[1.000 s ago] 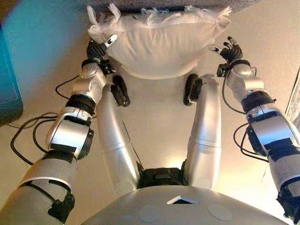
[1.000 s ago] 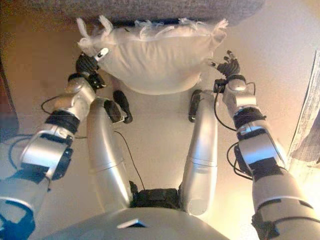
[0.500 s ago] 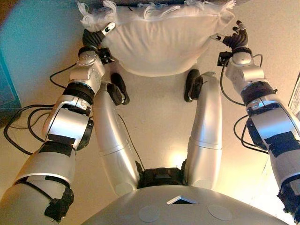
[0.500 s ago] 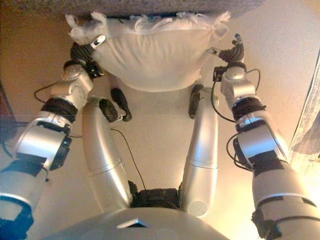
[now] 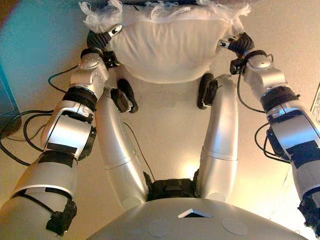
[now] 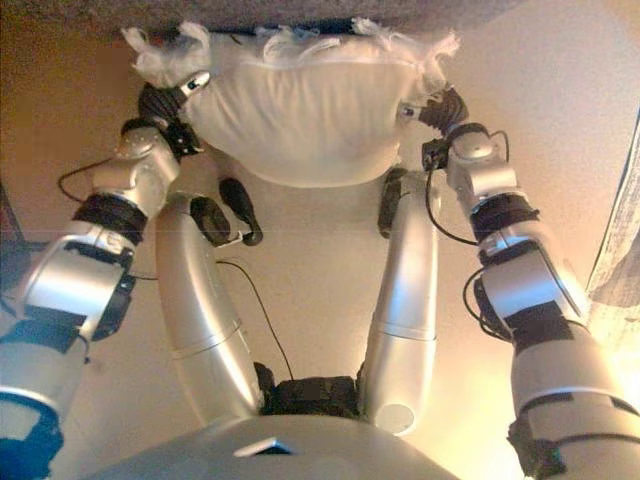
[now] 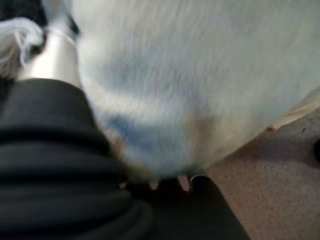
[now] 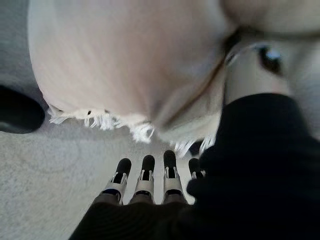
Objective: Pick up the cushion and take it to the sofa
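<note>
A white cushion (image 5: 167, 47) with fringed edges rests between my two hands, just in front of the grey sofa's edge (image 6: 470, 10). My left hand (image 5: 99, 42) is closing on its left end, the thumb (image 7: 50, 57) lying on top and a fingertip (image 7: 200, 181) showing beneath. Against the cushion's right corner presses my right hand (image 5: 240, 44). Its fingers (image 8: 145, 175) lie straight below the fringe and its thumb (image 8: 252, 67) rests against the cloth. The cushion (image 8: 130, 60) fills most of both wrist views.
Beige floor (image 5: 165, 130) lies below the cushion. A teal object (image 5: 6, 100) stands at the far left. Grey cloth (image 6: 622, 270) hangs at the right edge.
My right hand, apart from the cushion with spread fingers a second ago, has moved in against its right corner. The cushion has stayed about where it was.
</note>
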Controlling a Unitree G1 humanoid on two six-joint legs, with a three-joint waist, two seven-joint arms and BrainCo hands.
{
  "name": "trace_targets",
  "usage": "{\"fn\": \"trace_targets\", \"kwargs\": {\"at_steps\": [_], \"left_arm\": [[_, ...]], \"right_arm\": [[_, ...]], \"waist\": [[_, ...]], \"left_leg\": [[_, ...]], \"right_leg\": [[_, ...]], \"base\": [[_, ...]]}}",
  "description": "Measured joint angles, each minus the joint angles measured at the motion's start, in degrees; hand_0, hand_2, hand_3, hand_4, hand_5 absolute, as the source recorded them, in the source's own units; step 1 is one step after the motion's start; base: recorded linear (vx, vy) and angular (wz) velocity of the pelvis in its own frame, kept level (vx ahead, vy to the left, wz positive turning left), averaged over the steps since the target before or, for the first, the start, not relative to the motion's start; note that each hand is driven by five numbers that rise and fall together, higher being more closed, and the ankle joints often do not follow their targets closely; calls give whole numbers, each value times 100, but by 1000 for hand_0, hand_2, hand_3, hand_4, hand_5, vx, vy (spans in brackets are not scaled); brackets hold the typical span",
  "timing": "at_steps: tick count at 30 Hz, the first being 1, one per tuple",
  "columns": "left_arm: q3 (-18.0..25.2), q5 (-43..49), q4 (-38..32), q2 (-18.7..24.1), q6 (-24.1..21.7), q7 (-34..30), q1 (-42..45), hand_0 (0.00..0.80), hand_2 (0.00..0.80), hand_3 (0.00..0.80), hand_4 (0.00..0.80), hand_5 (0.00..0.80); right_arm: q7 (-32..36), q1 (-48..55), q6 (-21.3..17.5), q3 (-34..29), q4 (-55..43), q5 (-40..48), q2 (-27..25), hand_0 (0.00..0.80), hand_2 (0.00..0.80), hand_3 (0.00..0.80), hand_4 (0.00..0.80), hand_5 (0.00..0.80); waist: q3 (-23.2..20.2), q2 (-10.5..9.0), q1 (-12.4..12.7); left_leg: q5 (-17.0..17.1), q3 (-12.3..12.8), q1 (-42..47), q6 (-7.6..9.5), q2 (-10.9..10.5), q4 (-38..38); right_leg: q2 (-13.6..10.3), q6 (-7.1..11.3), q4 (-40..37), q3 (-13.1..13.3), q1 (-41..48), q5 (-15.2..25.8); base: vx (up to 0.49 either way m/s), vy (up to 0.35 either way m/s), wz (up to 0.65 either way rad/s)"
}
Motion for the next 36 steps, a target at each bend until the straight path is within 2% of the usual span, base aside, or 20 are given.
{"fn": "trace_targets", "kwargs": {"at_steps": [13,19,23,26,30,34,36], "left_arm": [[-136,146,-105,-14,107,-65,18,800,800,800,800,800],[-111,149,-382,-13,33,0,232,800,800,800,800,800],[-54,204,-849,-8,-287,114,661,800,800,800,800,800],[156,199,-1282,-125,-541,191,1108,800,800,800,800,800],[291,357,-1546,-226,-751,295,1415,800,800,800,800,800],[384,391,-1614,-261,-843,296,1669,800,800,800,800,800],[472,550,-1843,-246,-886,300,1916,800,800,800,800,800]], "right_arm": [[-110,-122,367,132,-129,4,108,800,800,800,800,800],[-466,179,176,14,-513,251,72,800,800,800,800,800],[-719,916,-215,-361,-1225,369,53,800,800,800,800,800],[-742,1549,-542,-736,-1684,401,99,800,800,800,800,800],[-733,1887,-806,-913,-1899,399,170,800,800,800,800,800],[-714,2175,-953,-1063,-2073,391,330,800,800,800,800,800],[-710,2522,-996,-1152,-2392,344,385,800,800,800,800,800]], "waist": [[2,3,106],[8,-1,130],[4,-8,94],[10,-17,65],[15,-43,1],[17,-64,-69],[15,-127,-79]], "left_leg": [[23,-16,-185,43,-73,149],[23,-8,48,44,-89,116],[97,124,614,157,-82,-458],[96,234,1164,145,-59,-880],[178,388,1793,129,-32,-1553],[348,544,2625,107,-15,-2383],[563,659,3280,43,-99,-3065]], "right_leg": [[-100,-17,184,28,-153,-27],[-106,-20,88,39,123,-29],[21,-63,-515,-2,704,6],[85,110,-1057,-15,1266,167],[118,252,-1871,-88,1911,389],[91,282,-2777,-237,2778,624],[45,322,-3395,-295,3378,818]], "base": [[-11,-2,4],[5,5,0],[25,36,-3],[-14,42,-10],[-30,32,-10],[99,5,-1],[196,-34,6]]}}
